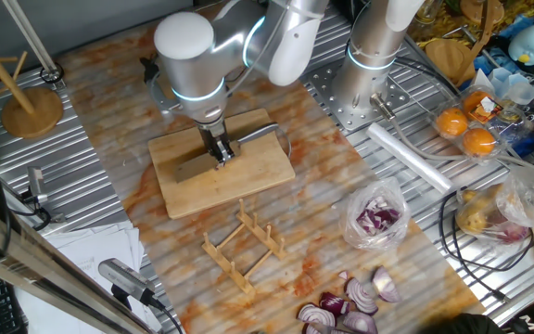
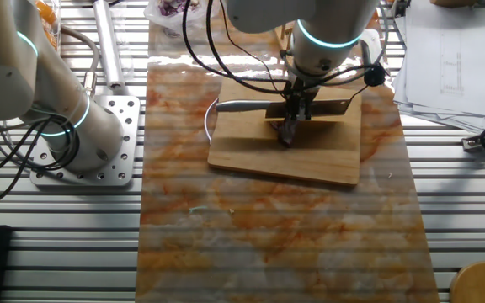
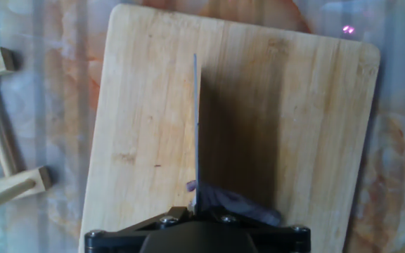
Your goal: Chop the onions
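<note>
Pincer (image 2: 294,108) grips the steel knife (image 2: 310,108), blade edge down just above the pale bamboo cutting board (image 2: 251,156), mid-board; the small purple onion piece (image 3: 234,202) sits right beside the blade, seemingly whole — chopping barely begun, I judge

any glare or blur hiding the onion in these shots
Hand view: the knife throws a dark shadow across the cutting board, dimming the onion piece. The other fixed view: sheen on the tabletop, onion mostly in view in front of the gripper. One fixed view: sharp, onion too small to see.
</note>
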`<act>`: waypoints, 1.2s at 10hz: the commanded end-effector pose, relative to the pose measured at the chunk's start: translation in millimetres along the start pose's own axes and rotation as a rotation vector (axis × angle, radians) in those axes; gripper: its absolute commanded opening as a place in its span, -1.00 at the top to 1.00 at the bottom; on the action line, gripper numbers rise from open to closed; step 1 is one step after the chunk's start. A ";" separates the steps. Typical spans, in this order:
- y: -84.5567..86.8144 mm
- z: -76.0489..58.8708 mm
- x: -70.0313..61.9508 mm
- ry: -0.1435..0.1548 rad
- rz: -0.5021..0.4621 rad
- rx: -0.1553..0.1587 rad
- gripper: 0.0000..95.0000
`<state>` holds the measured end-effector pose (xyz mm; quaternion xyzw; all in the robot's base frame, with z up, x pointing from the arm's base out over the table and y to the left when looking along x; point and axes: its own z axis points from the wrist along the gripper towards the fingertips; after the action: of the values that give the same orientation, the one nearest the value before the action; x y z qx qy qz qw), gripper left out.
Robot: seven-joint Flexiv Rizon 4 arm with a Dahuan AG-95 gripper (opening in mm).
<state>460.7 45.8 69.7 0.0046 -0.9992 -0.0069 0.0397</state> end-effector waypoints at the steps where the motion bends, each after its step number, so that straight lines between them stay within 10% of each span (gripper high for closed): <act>1: -2.4 2.7 -0.2 -0.017 0.005 0.001 1.00; 12: -10.7 14.0 -5.3 -0.011 0.022 0.004 1.00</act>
<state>465.7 35.6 56.5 -0.0068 -0.9994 -0.0045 0.0324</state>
